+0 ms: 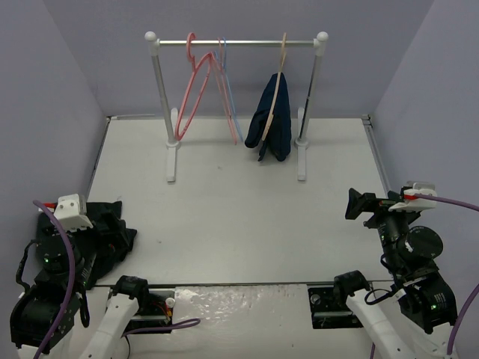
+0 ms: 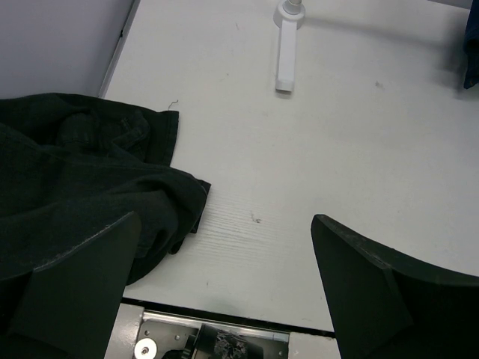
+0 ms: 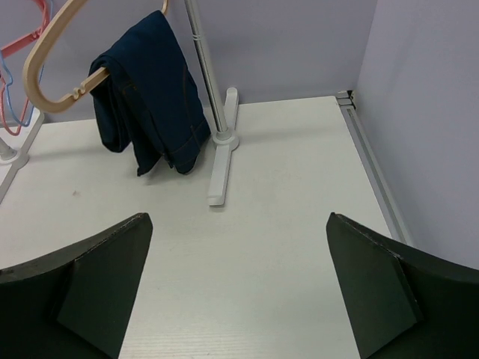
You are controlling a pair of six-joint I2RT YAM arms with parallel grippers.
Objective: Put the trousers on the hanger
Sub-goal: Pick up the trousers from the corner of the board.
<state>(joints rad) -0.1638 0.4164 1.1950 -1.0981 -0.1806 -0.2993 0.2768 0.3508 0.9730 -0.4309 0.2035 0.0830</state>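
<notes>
Left fingers (image 2: 367,292) gaping wide, gripping nothing, hovering beside trousers (image 2: 82,172) lying crumpled on worktop (image 2: 337,134). Right fingers (image 3: 374,284) standing wide, empty. Hanger (image 1: 196,75) hanging on rail (image 1: 247,43).

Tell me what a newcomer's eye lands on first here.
The clothes rail standing at the back, with a navy-blue garment draped over a tan hanger and an empty salmon-pink hanger to its left. Then the black trousers heaped at the near left corner.

the white table (image 1: 247,217) bears the crumpled black trousers (image 2: 82,179) just left of the left gripper (image 2: 224,239) and the rail's white feet (image 2: 285,52) well ahead of it.
</notes>
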